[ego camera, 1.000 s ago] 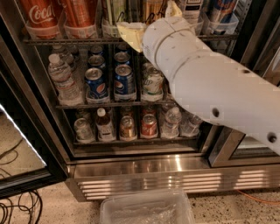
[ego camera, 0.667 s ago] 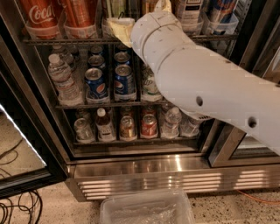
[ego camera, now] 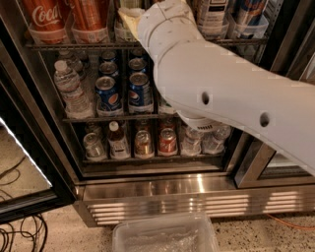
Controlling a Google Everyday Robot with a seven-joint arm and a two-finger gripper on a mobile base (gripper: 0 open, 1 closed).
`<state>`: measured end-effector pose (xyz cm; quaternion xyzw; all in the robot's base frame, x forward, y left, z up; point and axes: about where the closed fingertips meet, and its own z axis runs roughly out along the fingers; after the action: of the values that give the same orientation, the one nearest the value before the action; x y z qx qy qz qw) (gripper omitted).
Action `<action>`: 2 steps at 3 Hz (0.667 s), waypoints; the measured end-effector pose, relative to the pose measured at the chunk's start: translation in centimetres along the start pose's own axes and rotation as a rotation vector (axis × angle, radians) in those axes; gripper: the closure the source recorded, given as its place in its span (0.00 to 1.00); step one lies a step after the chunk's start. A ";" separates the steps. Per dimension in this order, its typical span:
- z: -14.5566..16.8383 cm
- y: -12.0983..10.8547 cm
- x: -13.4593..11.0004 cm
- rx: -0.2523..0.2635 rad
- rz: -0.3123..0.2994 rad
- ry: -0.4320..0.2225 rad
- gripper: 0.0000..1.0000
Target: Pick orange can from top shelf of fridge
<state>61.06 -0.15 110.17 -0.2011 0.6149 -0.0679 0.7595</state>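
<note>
Coca-Cola can [ego camera: 42, 17] and a red-orange tall can [ego camera: 88, 17] stood at upper left on the top shelf [ego camera: 74, 45]. Just right of them, at top centre, a sliver of a pale green can [ego camera: 127, 4] showed, with the gripper [ego camera: 131, 21] directly in front of it. The gripper was spread, though the white arm [ego camera: 221, 93] hid the rest.
</note>
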 end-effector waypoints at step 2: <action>-3.2 -1.3 -1.0 0.109 -0.034 0.055 0.26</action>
<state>57.95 -1.73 111.09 -0.1679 0.6273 -0.1197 0.7510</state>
